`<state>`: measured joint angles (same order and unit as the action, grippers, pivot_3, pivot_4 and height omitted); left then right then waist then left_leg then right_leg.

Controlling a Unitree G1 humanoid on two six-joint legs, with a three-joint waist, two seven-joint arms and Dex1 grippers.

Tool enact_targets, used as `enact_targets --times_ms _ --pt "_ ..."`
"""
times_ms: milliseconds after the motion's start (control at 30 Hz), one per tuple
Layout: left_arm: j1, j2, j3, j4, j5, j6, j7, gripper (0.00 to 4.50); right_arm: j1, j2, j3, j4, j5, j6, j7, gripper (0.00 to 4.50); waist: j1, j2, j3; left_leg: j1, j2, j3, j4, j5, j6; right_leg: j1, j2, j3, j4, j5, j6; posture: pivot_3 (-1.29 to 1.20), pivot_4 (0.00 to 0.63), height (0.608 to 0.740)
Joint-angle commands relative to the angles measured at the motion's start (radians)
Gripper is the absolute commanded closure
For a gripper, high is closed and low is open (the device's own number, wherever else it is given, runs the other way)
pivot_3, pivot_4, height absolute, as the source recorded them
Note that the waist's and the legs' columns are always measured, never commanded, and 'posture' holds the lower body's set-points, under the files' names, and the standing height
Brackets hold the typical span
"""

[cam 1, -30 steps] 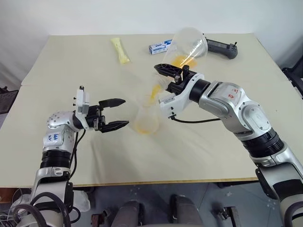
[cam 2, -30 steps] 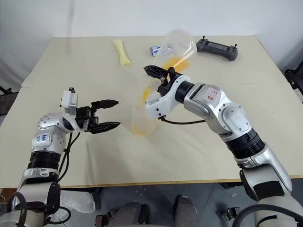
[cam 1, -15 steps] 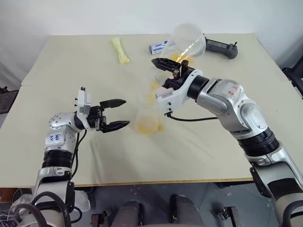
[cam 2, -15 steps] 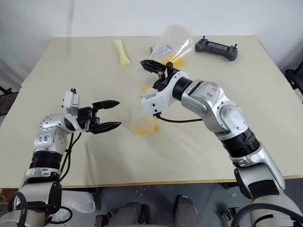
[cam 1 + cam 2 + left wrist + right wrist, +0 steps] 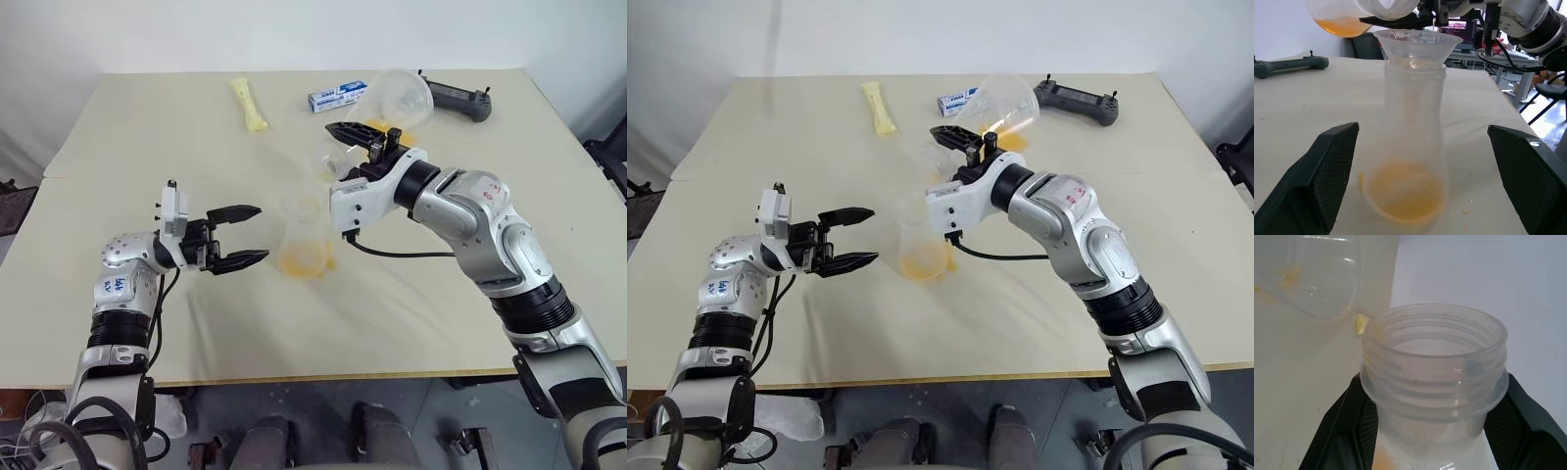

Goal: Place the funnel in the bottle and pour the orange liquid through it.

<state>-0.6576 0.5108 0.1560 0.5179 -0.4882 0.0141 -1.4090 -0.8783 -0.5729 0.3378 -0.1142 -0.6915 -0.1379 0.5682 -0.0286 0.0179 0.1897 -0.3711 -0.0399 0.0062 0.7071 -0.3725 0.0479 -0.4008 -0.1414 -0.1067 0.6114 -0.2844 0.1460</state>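
The bottle point(image 5: 305, 240) stands upright mid-table with the clear funnel point(image 5: 1415, 43) seated in its neck. Orange liquid point(image 5: 1404, 190) lies in the bottle's base. My right gripper point(image 5: 343, 147) is shut on the neck point(image 5: 1432, 377) of a larger round-bellied flask point(image 5: 397, 96). It holds the flask tilted above and behind the funnel, and a little orange liquid point(image 5: 1337, 27) is pooled in the belly. My left gripper point(image 5: 259, 233) hovers open just left of the bottle, level with its lower half. Its fingers point(image 5: 1332, 166) stand on either side of the bottle without touching it.
At the back of the table lie a pale yellow packet point(image 5: 250, 105), a blue-and-white box point(image 5: 333, 98) and a black controller point(image 5: 456, 98). Small orange drops point(image 5: 1465, 211) mark the table beside the bottle's base.
My right wrist has rolled and tipped the large flask back, so its belly sits lower. The orange stream from its mouth into the funnel is gone. The left gripper has not moved.
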Motion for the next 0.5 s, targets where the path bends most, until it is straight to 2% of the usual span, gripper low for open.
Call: enact_targets --times_ms 33,500 --pt "-0.018 -0.001 0.006 -0.021 -0.006 -0.009 0.004 0.00 -0.011 -0.004 -0.028 -0.044 0.001 -0.018 -0.009 2.04 0.000 0.000 0.000 0.000 0.000 0.000 0.000 0.000 0.000 0.000 0.000 0.000 0.000 0.000 0.000 0.00 0.150 0.740" --pt "-0.010 0.000 0.008 -0.025 -0.008 -0.010 0.009 0.00 -0.053 0.002 -0.007 -0.002 -0.038 -0.096 -0.018 2.04 0.000 0.000 0.000 0.000 0.000 0.000 0.000 0.000 0.000 0.000 0.000 0.000 0.000 0.000 0.000 0.00 0.150 0.740"
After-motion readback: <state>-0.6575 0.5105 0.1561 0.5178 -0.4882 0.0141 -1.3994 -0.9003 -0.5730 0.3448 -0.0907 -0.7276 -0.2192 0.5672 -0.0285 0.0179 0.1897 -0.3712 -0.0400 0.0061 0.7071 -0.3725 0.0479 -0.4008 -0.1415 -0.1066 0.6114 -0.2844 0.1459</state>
